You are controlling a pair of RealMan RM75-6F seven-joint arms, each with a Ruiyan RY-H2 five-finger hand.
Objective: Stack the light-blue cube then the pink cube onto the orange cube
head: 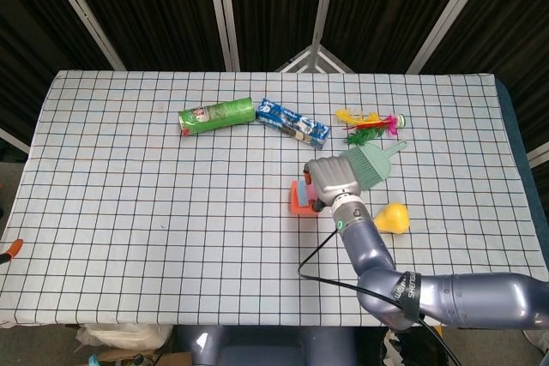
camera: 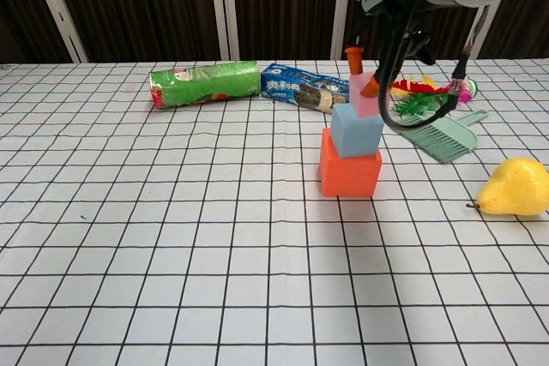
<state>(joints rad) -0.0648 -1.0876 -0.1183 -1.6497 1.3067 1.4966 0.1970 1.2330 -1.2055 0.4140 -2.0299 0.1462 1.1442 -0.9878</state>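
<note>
Right hand [camera: 403, 6] gripping the pink cube [camera: 367, 96], orange-tipped fingers [camera: 354, 59] closed on its sides, directly above the light-blue cube [camera: 356, 129] (touching or just clear, cannot tell). Light-blue cube seated on the orange cube [camera: 348, 173]. Teal plastic hand brush [camera: 439, 137] and yellow pear [camera: 515, 187] off to the side.

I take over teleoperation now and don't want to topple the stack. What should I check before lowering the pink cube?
1. Light-blue cube sits on orange cube: ok, though turned slightly against it.
2. Right hand holds pink cube: ok, pinched from the right side.
3. Pink cube centred over the light-blue cube: not ok, it sits toward the far right corner.
4. Pink cube level: not ok, it looks tilted.
5. Gap between pink and light-blue cubes: cannot tell, they overlap in the chest view.
6. Brush and pear clear of stack: ok.
</note>
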